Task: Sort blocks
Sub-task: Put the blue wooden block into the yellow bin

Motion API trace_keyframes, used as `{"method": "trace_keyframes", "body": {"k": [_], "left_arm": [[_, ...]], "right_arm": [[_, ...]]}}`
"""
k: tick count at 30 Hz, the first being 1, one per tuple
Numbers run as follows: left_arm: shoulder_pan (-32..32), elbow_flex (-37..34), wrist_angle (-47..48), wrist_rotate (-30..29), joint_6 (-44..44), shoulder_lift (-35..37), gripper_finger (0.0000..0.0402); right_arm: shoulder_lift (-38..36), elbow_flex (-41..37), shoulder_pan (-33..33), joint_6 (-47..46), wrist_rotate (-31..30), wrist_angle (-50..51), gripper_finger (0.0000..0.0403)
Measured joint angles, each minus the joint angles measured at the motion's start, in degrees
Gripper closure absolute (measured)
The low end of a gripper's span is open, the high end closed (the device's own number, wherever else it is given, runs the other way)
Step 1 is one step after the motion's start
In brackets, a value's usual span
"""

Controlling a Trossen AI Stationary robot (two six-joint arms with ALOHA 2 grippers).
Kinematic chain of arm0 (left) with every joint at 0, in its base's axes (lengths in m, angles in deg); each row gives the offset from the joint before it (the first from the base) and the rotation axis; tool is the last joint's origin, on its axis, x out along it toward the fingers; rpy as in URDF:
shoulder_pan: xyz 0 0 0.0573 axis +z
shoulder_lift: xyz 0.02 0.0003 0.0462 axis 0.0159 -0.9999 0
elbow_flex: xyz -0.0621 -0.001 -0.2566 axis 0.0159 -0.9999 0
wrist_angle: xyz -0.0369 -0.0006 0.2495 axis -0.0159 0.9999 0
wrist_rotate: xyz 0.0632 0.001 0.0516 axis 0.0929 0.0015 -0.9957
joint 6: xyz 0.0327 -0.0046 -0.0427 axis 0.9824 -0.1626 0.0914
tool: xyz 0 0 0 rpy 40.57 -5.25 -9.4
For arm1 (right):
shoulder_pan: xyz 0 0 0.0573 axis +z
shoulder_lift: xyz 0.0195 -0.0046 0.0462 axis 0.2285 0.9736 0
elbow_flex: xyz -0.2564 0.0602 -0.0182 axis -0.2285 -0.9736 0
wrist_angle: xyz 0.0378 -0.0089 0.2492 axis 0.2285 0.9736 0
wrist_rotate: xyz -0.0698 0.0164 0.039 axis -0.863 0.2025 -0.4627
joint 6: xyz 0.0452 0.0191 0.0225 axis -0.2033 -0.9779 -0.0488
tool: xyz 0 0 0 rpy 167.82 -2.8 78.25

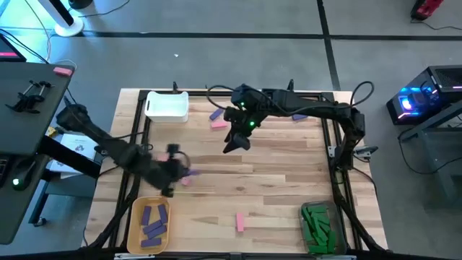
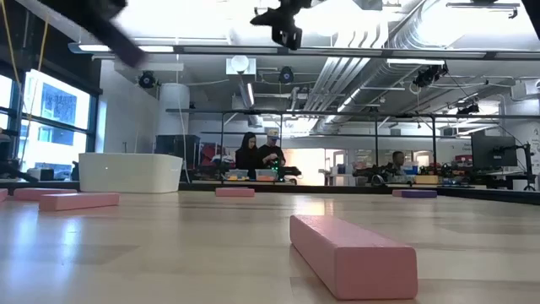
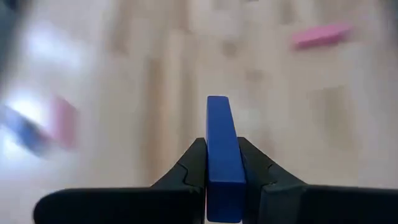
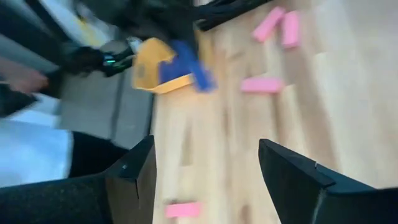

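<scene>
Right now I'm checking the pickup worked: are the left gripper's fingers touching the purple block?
Touching. The left wrist view shows the left gripper with both fingers pressed flat against the purple block.

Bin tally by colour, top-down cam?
White bin: 1
Yellow bin, with purple blocks in it: 1
Clear bin, with green blocks in it: 1
Total: 3 bins

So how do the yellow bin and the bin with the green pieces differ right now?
The yellow bin sits at the table's front left corner and holds purple blocks; the clear bin sits front right and holds green blocks. The yellow one is opaque, the other see-through. Both hold one colour only.
</scene>
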Motion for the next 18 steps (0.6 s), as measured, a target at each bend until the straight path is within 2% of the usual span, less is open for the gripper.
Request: {"method": "trace_keyframes", "body": {"k": [4,10,14,18], "left_arm": [[-10.17,0.05,1.53,7.49,-26.49,2.52,0.0375],[-26.31,1.25,1.93,19.30,-55.53,-1.51,0.0375],[-34.85,0.92,2.98,20.66,-68.93,-5.09,0.0375],[-37.57,-0.37,3.37,20.35,-76.22,-8.46,0.0376]], "right_arm": [[1.79,-0.01,-0.08,3.68,-4.29,-0.49,0.0188],[4.39,-0.11,-1.58,6.82,-6.84,-0.24,0.0187],[4.51,-0.11,-2.69,9.63,-6.96,-0.42,0.0187],[4.36,-0.11,-3.84,10.28,-6.74,0.16,0.0187]]}}
